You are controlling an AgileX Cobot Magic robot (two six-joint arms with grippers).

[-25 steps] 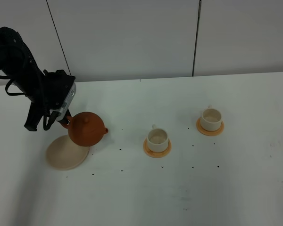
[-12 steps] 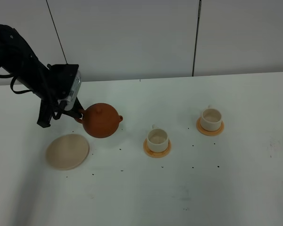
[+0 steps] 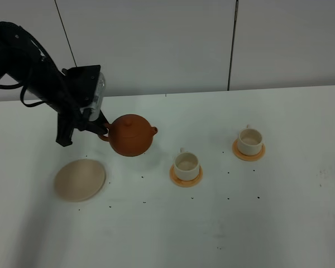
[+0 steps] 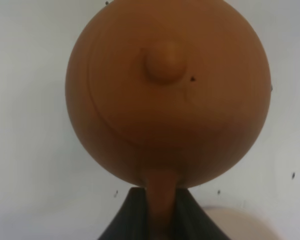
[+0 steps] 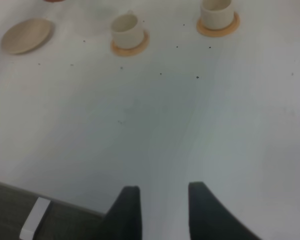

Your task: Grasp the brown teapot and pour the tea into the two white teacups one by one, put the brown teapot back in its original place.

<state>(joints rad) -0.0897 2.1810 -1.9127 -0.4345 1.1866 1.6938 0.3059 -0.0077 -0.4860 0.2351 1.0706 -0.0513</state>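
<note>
I read left claw (image 3: 102, 133) clamped on handle of brown teapot (image 3: 132, 135), pot off the saucer (image 3: 80, 180); right claw (image 5: 162, 210) parted, holding nothing.

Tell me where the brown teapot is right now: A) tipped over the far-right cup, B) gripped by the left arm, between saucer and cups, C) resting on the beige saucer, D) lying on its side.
B: the left arm's jaws pinch the handle of the brown teapot, which is off the beige saucer and short of the nearer teacup.
</note>
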